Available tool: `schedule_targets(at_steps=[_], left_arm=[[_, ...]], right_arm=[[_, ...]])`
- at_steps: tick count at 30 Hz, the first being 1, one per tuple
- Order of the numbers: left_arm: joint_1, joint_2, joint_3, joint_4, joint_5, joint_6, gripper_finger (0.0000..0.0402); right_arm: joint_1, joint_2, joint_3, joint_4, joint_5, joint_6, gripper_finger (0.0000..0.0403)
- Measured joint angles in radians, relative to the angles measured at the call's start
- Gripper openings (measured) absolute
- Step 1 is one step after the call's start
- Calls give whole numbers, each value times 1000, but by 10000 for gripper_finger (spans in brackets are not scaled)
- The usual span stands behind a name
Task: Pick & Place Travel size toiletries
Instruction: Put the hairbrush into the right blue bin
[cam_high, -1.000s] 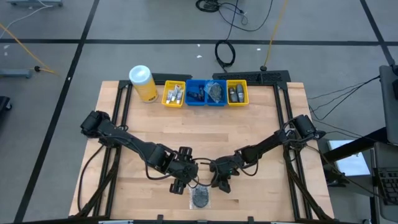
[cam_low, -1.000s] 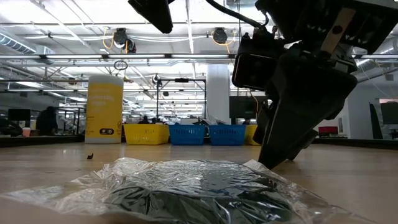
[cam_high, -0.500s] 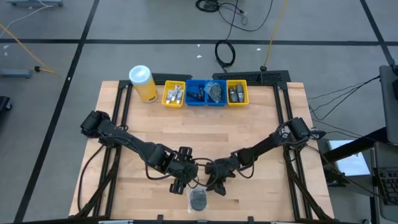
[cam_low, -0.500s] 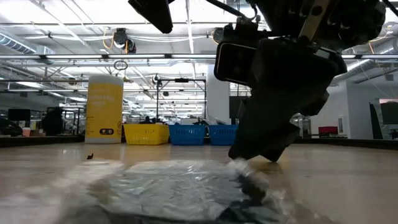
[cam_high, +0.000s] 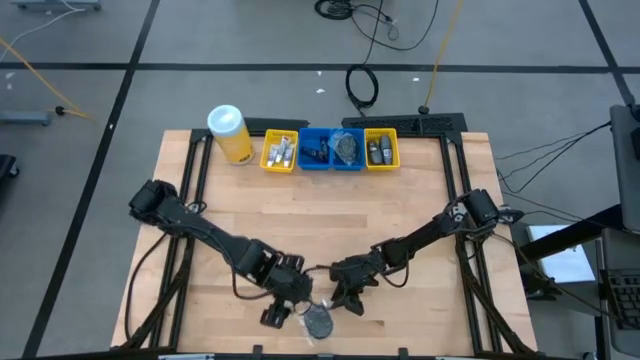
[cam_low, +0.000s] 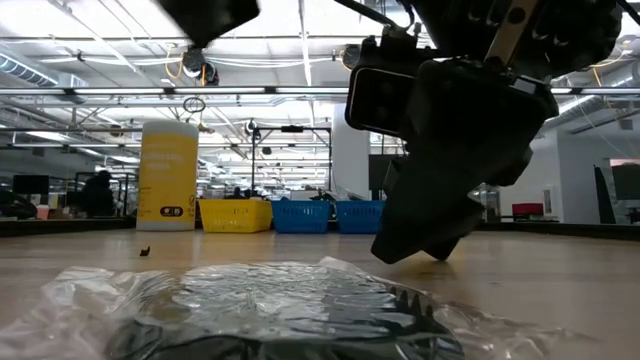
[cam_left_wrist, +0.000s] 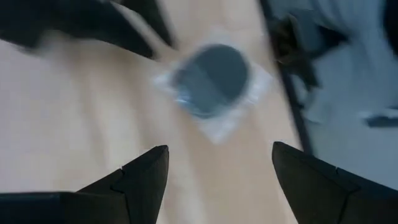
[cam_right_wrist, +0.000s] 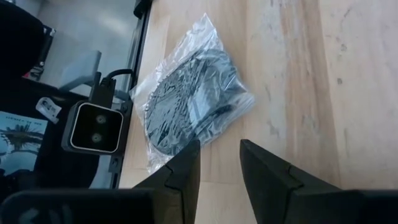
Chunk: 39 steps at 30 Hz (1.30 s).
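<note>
A clear plastic bag holding a black round puff (cam_high: 318, 320) lies flat on the wood close to the table's near edge. It also shows in the low view (cam_low: 270, 310), the left wrist view (cam_left_wrist: 211, 81) and the right wrist view (cam_right_wrist: 193, 102). My left gripper (cam_high: 283, 308) hovers just left of the bag, open (cam_left_wrist: 217, 165), and touches nothing. My right gripper (cam_high: 345, 300) hangs just right of and behind the bag (cam_low: 425, 240). Its fingers are narrowly open (cam_right_wrist: 221, 162) and clear of the plastic.
At the far edge stands a row of bins: a yellow bin (cam_high: 279, 150), blue bins (cam_high: 332, 148) and a yellow bin (cam_high: 381, 148), all with small items inside. A tall yellow canister (cam_high: 230, 133) stands to their left. Bare wood lies between the bins and the grippers.
My right gripper moved slightly toward the table's left, up to the bag's right edge, and the plastic stayed flat. My left gripper then dropped back toward the near edge and slightly left, coming down beside the bag.
</note>
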Motion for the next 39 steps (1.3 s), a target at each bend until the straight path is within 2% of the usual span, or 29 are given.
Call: schedule_targets(at_steps=[4, 13, 16, 18, 21, 25, 31, 39], left_arm=[[-31, 2, -100, 161, 95, -55, 285], [-72, 2, -303, 539, 92, -228, 285], [-75, 2, -381, 656, 137, -298, 285], [-76, 3, -434, 791, 174, -335, 284], [-82, 3, -497, 945, 149, -390, 284], [-93, 40, -509, 928, 95, -422, 284], [-103, 147, -444, 912, 108, -433, 284], [-90, 154, -419, 880, 97, -377, 284]], right_arm=[[1, 0, 0, -6, -1, -11, 105], [6, 0, 0, -4, 20, -21, 105], [10, 0, 0, -3, 23, -24, 105], [11, 0, 0, -3, 24, -24, 105], [11, 0, 0, -3, 24, -24, 105], [11, 0, 0, 1, 26, -33, 105], [12, 0, 0, 7, 42, -41, 105], [15, 0, 0, 13, 44, -45, 105]])
